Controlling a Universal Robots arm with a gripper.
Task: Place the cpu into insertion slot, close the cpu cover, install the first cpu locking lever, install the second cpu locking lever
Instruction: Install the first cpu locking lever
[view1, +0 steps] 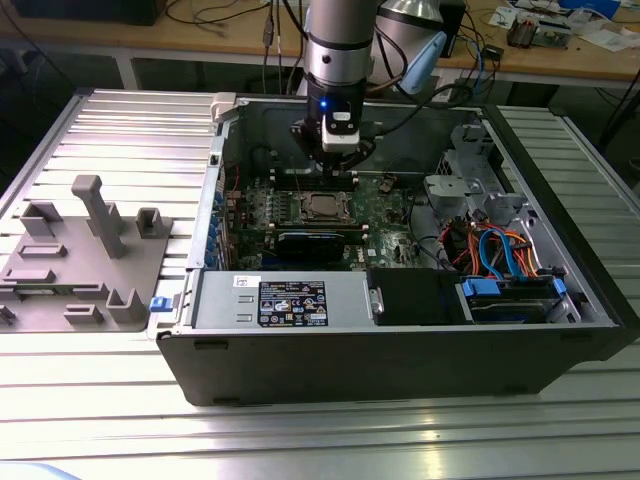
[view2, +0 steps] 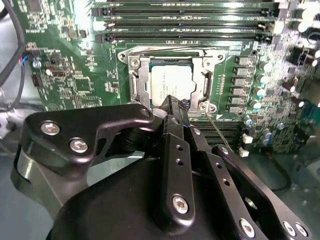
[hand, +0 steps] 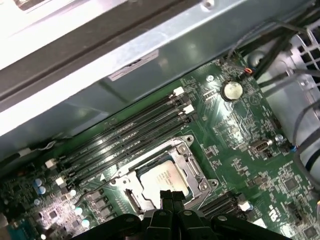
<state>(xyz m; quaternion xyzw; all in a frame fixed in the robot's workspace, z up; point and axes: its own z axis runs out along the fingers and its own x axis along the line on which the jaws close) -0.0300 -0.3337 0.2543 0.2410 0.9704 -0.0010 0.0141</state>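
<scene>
The cpu lies flat in its socket on the green motherboard, its dull silver top showing through the square opening of the cpu cover. The cover lies down around the chip. Both appear again in the first wrist view, cpu and cover. A thin wire lever sticks out from one socket corner. My gripper hangs just above the socket's edge, fingers pressed together with nothing between them. In the exterior view the gripper hovers over the socket inside the open case.
Black memory slots run along one side of the socket. A long black card lies in front of it. Blue and orange cables fill the case's right end. A grey fixture tray sits on the table at the exterior view's left.
</scene>
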